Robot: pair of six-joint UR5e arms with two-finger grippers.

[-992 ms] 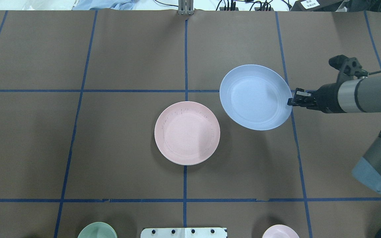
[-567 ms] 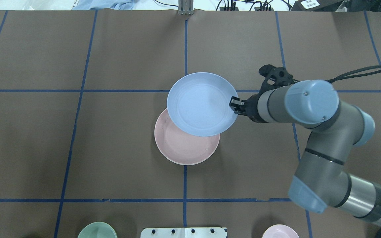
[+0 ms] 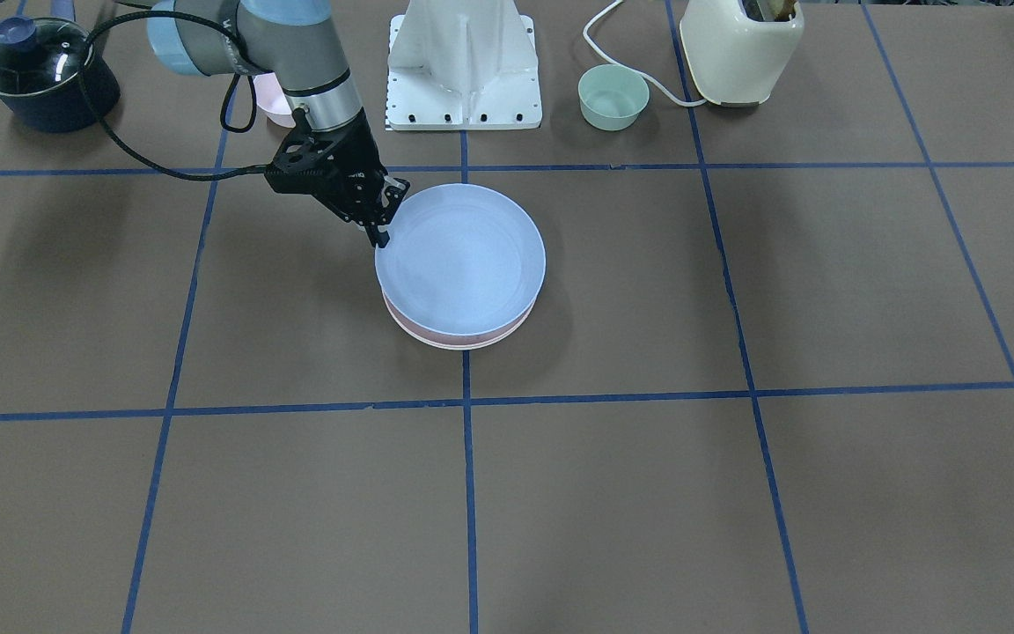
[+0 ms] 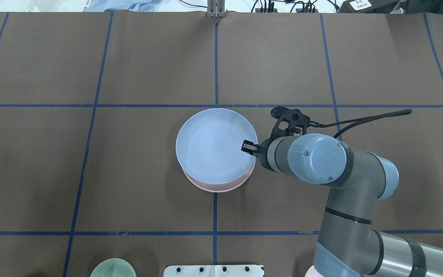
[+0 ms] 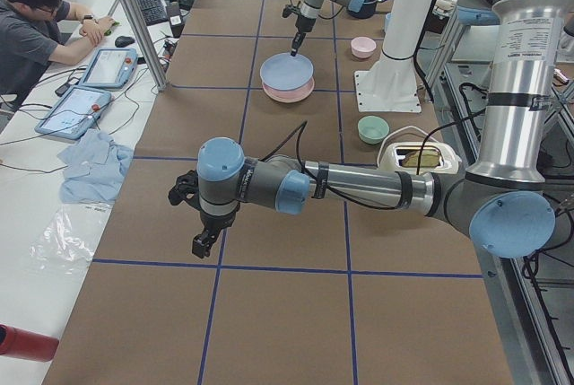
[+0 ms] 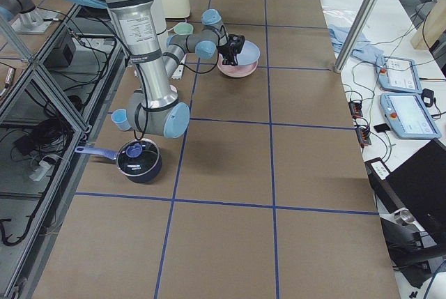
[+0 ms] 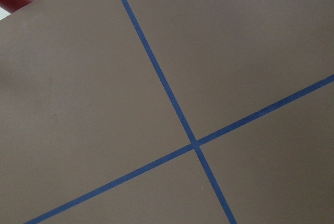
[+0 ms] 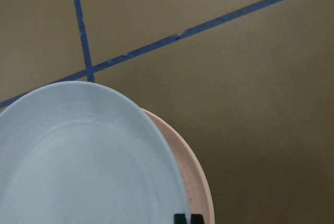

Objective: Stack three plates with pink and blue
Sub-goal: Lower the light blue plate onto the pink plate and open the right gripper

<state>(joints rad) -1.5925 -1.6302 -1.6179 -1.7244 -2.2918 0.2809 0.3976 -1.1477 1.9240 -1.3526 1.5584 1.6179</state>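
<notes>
My right gripper (image 4: 249,146) is shut on the rim of the light blue plate (image 4: 214,144) and holds it slightly tilted just over the pale pink plate (image 4: 221,187) at the table's middle. The blue plate covers most of the pink one. I cannot tell whether they touch. In the front view the gripper (image 3: 379,231) pinches the blue plate (image 3: 459,260), and a thin pale rim shows under the pink plate (image 3: 437,336). No cream-white plate shows clearly. The left gripper (image 5: 204,240) hovers over bare table far off. I cannot tell whether it is open or shut.
A small green bowl (image 3: 613,97), a small pink bowl (image 3: 271,101), a cream toaster (image 3: 740,48), a dark lidded pot (image 3: 45,75) and the white robot base (image 3: 465,62) stand along the robot's side. A red bottle (image 5: 22,342) lies off the table's left end.
My right arm has carried the blue plate leftward from the right of the pink plate to over it, and lower. The pink plate has not moved.
</notes>
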